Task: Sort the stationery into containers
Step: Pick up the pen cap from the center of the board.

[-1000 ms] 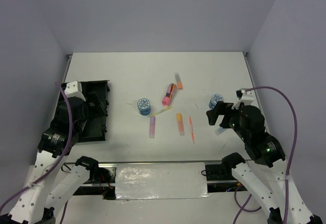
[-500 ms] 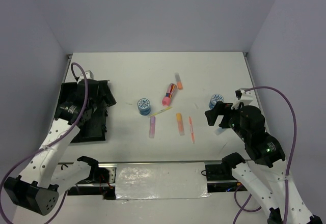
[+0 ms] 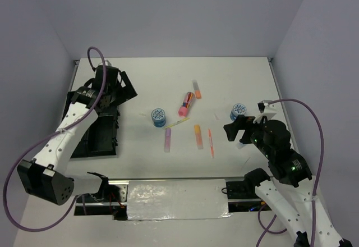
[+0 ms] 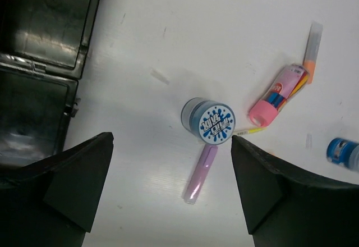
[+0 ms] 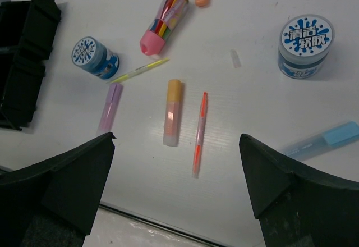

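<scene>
The left claw (image 4: 171,137) hangs wide open and empty above the bench (image 4: 224,22). Nearest beneath it is a blue-white roll (image 4: 208,122), a little toward its right finger. A round side gives flat fingers little to bite on, so an off-centre pinch would likely squirt it away. The lilac stick (image 4: 200,174) lies just on the wrist side of the roll and the yellow pen (image 4: 249,130) has its tip just beside it, so closing here could sweep either along. Beyond the right finger lies the pink highlighter (image 4: 277,95). Past the left finger stands the black tray (image 4: 39,70), whose dividing walls could catch a dropped item and leave it straddling two compartments. The right claw (image 5: 176,137) is likewise spread and empty, with the orange stick (image 5: 173,112) and orange pen (image 5: 198,133) side by side under its gap. The pen is thin and flat, so the fingers may scrape the bench or nudge the stick instead. Farther to its right lie the light-blue stick (image 5: 322,140) and a second roll (image 5: 305,45). With all of it out on the bench, both arms reaching for the middle could crowd each other.
</scene>
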`<state>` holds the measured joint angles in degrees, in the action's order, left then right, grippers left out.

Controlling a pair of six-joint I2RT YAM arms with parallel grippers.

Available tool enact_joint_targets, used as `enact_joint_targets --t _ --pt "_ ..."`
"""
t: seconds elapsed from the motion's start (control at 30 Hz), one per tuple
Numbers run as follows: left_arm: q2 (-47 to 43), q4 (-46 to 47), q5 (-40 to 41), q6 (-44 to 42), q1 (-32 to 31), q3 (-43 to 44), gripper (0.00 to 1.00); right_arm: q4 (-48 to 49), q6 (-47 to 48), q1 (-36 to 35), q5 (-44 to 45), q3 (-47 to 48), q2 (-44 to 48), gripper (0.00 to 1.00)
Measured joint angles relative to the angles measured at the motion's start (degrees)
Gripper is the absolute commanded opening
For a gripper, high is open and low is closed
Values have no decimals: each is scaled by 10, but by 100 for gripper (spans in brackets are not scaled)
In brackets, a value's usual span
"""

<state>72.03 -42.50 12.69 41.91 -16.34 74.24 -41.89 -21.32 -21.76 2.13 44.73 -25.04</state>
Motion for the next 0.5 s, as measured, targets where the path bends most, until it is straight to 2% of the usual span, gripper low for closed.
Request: enact_joint_targets --t 0.07,0.23,0.4,0.5 --pt "13 -5 7 62 0 -3 92 2 -3 0 -1 -4 0 100" --pt "80 -9 14 209 0 -13 90 5 -8 0 -10 -4 4 100" --pt "198 -9 14 276 -7 3 84 7 -12 0 -26 -4 17 100" --pt "260 -11 19 300 -16 24 74 9 -12 0 -32 -6 21 100"
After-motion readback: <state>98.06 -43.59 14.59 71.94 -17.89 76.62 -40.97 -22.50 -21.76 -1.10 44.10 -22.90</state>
